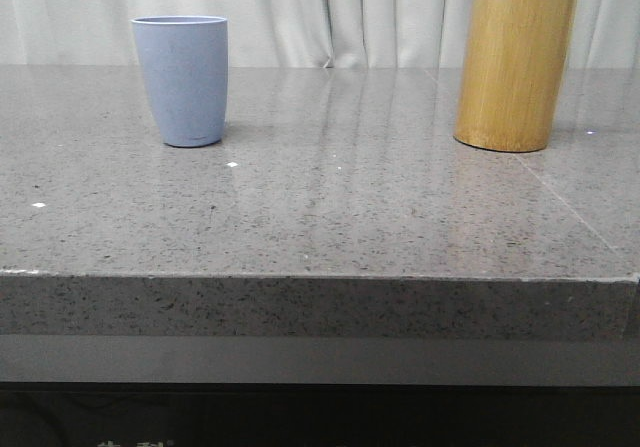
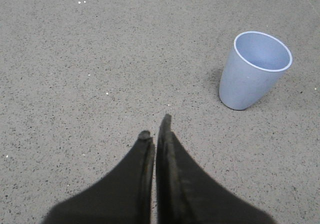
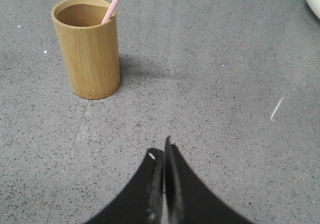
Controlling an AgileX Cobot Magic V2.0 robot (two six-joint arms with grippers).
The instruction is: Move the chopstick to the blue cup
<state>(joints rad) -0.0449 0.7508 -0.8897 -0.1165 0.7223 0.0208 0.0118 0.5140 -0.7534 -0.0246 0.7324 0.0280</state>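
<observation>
**Operator:** Where was the chopstick (image 3: 116, 2), and which arm was nearer?

**Technician:** It stood inside the bamboo-coloured cylinder (image 1: 514, 69), at about 2 o'clock on the table (image 1: 330, 217) in the front view. The blue cup (image 1: 182, 79) sat at about 10 o'clock, well apart from it. In the right wrist view, cylinder and stick lay ahead of the right gripper (image 3: 162, 151), at roughly 11 o'clock from its tips — so the right arm was judged the nearer one.

**Operator:** Long axis and heading?

**Technician:** Only the pale pink top end showed above the rim. The axis ran steeply upward but tilted; in the front view the free end leaned toward 1 o'clock, resting against the rim.

**Operator:** Tool state?

**Technician:** The right gripper's fingers were pressed together, pinching nothing. The left gripper (image 2: 156, 129) was likewise closed and empty, with the blue cup at about 2 o'clock from its tips, upright, mouth open.

**Operator:** Requirement for the coming move?

**Technician:** Probably spread the right fingers — then approach the exposed end across its tilted axis.
</observation>
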